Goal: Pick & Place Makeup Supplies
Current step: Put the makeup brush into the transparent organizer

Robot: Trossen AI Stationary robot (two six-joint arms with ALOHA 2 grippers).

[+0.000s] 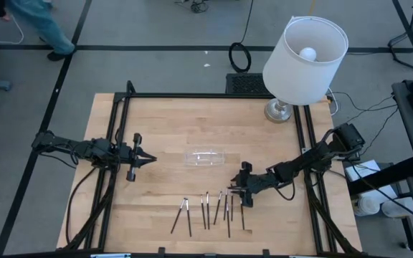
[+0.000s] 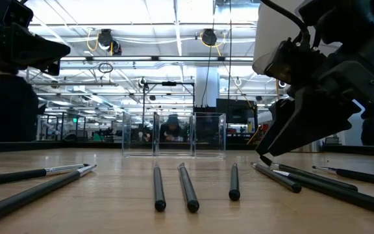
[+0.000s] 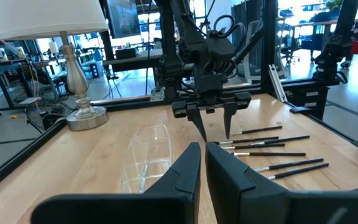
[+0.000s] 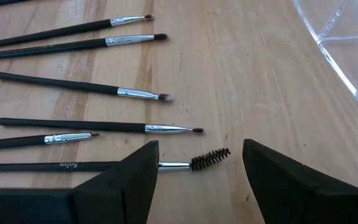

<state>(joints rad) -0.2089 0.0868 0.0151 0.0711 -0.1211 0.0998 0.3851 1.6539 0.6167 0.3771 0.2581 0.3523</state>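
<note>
Several thin dark makeup brushes (image 1: pixel 214 211) with silvery ferrules lie flat, roughly side by side, near the table's near edge (image 4: pixel 104 127) (image 2: pixel 187 188). My right gripper (image 1: pixel 236 188) is open and hangs low over their far ends. In the right wrist view (image 4: pixel 199 146) its fingers stand on either side of a spoolie brush's head (image 4: pixel 210 158), and one finger hides part of the handle. Whether it touches, I cannot tell. My left gripper (image 1: pixel 149 159) (image 3: pixel 202 149) is shut and waits above the table's left half, pointing right.
A small clear plastic tray (image 1: pixel 205 156) (image 3: pixel 148 155) stands at the table's middle, between the two grippers and beyond the brushes. A lamp with a white shade (image 1: pixel 303 54) stands at the far right corner. A black frame (image 1: pixel 192 96) rims the table. A person sits beyond the table (image 2: pixel 5 104).
</note>
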